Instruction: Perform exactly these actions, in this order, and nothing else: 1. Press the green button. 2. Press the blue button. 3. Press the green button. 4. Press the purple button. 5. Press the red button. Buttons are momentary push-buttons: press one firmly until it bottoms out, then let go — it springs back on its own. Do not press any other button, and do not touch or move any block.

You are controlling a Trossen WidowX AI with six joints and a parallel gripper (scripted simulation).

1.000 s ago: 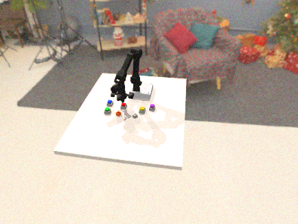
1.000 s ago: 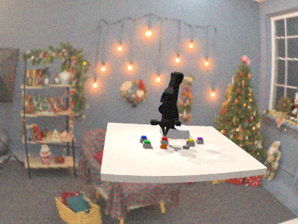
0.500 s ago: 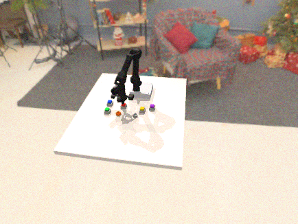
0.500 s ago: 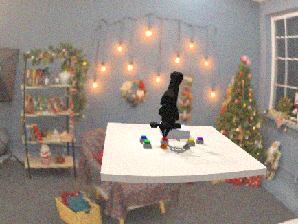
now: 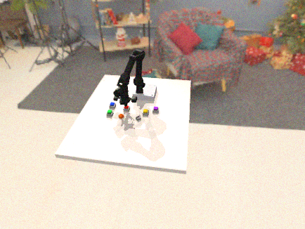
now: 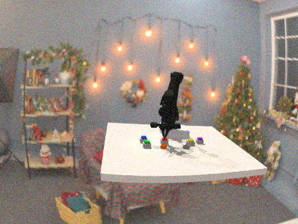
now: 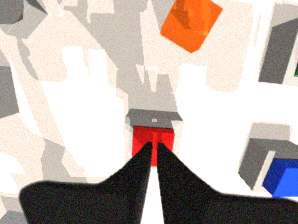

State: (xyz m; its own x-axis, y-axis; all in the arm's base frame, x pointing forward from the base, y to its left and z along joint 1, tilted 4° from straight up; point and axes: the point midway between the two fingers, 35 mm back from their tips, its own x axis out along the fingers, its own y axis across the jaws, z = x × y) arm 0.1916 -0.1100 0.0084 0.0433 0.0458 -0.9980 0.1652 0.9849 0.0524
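My gripper (image 5: 126, 105) (image 6: 165, 137) (image 7: 154, 147) is shut and empty, pointing down at the red button (image 5: 126, 108) (image 6: 164, 139) (image 7: 145, 136). The fingertips overlap the red cap in the wrist view; whether they touch it or push it down I cannot tell. The blue button (image 5: 112, 104) (image 6: 143, 137) (image 7: 287, 181) and the green button (image 5: 109, 112) (image 6: 147, 141) stand to the left of the red one in the top and exterior views. The purple button (image 5: 155, 108) (image 6: 200, 139) stands at the far right of the row and is out of the wrist view.
An orange block (image 5: 121, 116) (image 6: 163, 146) (image 7: 192, 27) lies close in front of the red button. A yellow button (image 5: 145, 111) (image 6: 191, 140) stands beside the purple one. A grey block (image 5: 138, 119) (image 6: 186, 147) lies in front of the yellow button.
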